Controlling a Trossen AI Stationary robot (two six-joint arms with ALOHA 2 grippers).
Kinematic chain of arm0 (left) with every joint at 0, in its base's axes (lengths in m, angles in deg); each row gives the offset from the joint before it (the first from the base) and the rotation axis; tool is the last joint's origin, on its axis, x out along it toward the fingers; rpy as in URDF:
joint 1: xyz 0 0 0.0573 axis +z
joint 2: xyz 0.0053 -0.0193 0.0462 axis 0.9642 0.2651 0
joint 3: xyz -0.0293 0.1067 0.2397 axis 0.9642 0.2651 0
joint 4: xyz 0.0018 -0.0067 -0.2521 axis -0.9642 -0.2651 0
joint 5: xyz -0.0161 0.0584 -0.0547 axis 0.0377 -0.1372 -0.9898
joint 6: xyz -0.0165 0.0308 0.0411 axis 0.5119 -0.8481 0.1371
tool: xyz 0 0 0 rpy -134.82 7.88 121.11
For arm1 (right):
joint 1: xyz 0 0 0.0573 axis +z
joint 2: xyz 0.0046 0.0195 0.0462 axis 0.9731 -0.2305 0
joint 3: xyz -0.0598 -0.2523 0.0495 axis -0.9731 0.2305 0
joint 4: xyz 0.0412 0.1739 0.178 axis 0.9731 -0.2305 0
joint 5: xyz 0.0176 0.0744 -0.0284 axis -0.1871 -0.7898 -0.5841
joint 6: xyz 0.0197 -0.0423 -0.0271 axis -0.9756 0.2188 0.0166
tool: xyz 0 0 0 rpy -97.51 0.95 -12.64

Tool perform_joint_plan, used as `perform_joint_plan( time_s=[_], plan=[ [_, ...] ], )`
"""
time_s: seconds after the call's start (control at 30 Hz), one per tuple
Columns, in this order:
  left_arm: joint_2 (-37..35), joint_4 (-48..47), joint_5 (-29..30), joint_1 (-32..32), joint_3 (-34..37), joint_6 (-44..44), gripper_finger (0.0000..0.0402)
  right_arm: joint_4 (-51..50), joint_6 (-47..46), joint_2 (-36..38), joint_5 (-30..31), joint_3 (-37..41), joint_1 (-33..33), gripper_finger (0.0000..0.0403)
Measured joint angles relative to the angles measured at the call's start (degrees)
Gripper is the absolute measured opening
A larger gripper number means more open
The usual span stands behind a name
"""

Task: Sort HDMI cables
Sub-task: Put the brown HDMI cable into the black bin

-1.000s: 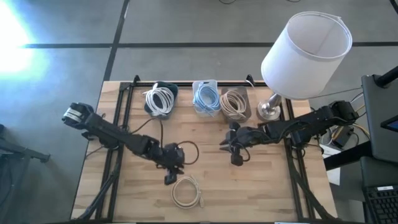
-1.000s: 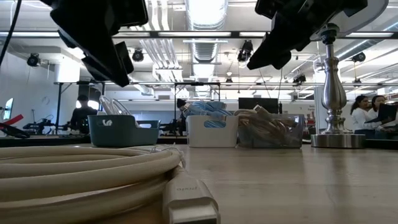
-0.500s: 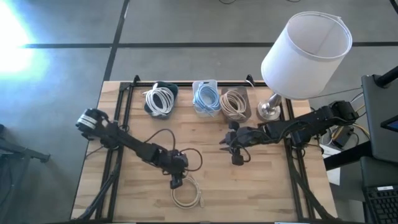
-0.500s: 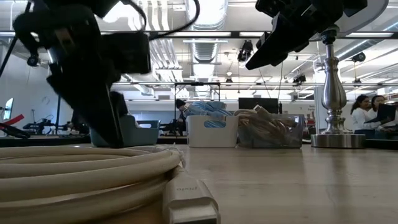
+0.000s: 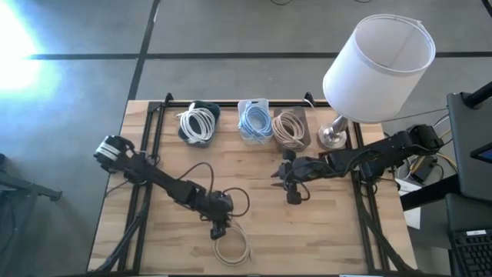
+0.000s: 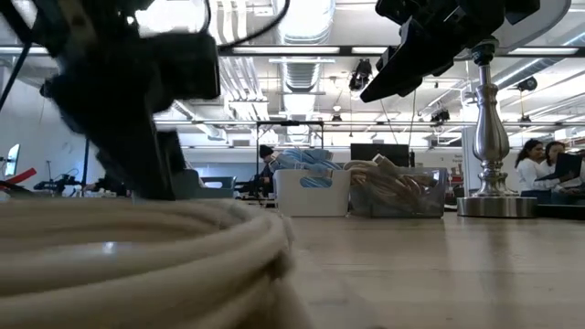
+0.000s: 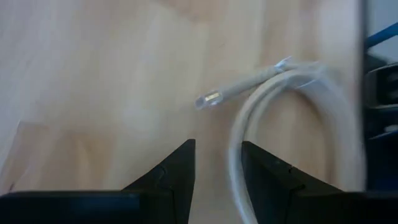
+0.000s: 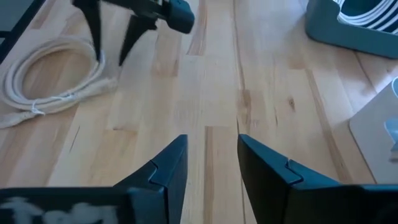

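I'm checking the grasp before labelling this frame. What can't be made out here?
- High view: left gripper covers the loose coil's rim, so contact is hidden.
- Low view: the coil is blurred; its connector is unreadable.
- Left wrist view: the coil is cut off by the edge.

High view: overhead, straight down, whole surface [image 5: 323,231] and both arms in frame. Low view: at surface height, level, facing far bins and room; near beige coil [image 6: 137,265] fills foreground, very close. Left wrist view: close above same coil [image 7: 292,118], past own pincer [image 7: 217,171]. Right wrist view: farther off, looks across surface, shares coil [image 8: 50,74] and left pincer [image 8: 109,46].
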Motion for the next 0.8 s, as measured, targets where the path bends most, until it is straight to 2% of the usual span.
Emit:
perform_joint_plan(
  time_s=[0.37,0.8],
  plan=[
    [0.3,2.13,1.87,-2.32,-0.48,4.8,0.0133,0.04,0.02,0.0,0.74,0.0,0.01,0.016],
    [5.68,3.53,2.0,-2.72,-0.7,3.56,0.0133,0.02,-0.24,0.02,1.0,0.39,0.0,0.0162]
  ],
)
